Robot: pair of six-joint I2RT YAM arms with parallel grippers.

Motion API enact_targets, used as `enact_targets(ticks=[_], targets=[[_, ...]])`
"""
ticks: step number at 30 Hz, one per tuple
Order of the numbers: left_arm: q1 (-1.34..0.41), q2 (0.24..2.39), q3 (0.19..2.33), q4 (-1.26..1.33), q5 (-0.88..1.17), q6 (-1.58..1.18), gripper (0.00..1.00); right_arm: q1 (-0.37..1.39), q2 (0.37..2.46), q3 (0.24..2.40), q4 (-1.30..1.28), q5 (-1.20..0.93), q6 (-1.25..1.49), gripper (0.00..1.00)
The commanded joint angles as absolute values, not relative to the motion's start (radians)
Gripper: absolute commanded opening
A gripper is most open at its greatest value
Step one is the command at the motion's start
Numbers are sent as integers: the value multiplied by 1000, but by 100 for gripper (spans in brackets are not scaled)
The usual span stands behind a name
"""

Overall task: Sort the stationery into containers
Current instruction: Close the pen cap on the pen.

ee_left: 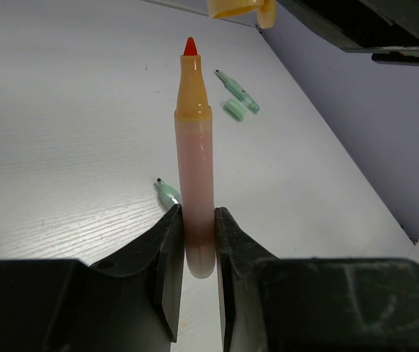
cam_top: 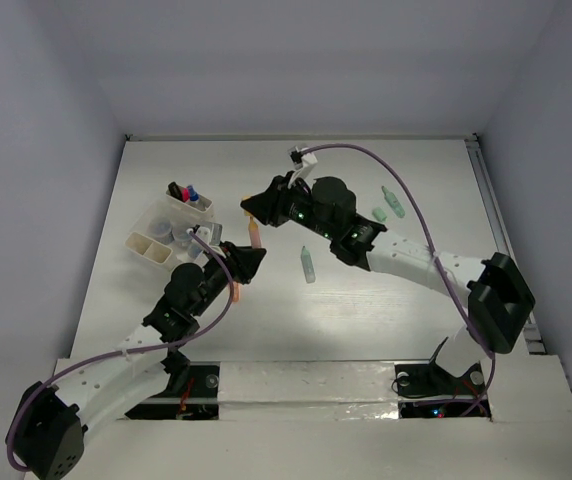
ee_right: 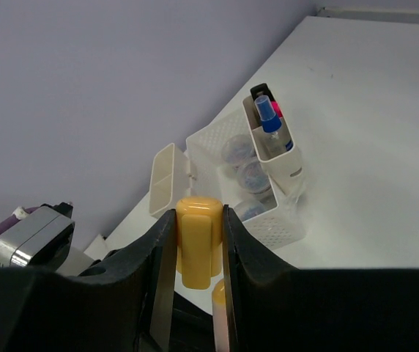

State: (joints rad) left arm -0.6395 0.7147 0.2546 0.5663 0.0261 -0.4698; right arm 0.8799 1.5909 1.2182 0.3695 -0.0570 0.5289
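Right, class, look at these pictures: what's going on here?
Two robot arms are sorting stationery. The left pincer is shut on an uncapped orange marker, its tip bare. The right pincer grips a matching orange cap close to that tip. The bins already hold a few markers and round jars. Pale green pieces lie loose on the table.

Robotics lab: an enclosed manipulation test cell.
A white bench (cam_top: 366, 320) is boxed in on three sides by bare pale-violet panels (cam_top: 296, 70). A left arm (cam_top: 116, 375) and a right arm (cam_top: 416, 262) are bolted at its near edge, purple cable (cam_top: 421, 215) looping loose along them. Small white bins (cam_top: 144, 247) are the only furnishing.
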Motion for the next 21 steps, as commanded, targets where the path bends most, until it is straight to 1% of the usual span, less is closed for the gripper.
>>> enact_targets(ticks=[1,21], targets=[[-641,704,258,635,38,-462,0,893,1591,1267,430,-69,532,7],[-641,687,258,621,20,-459,0,902,1621,1259,408,-26,494,8]])
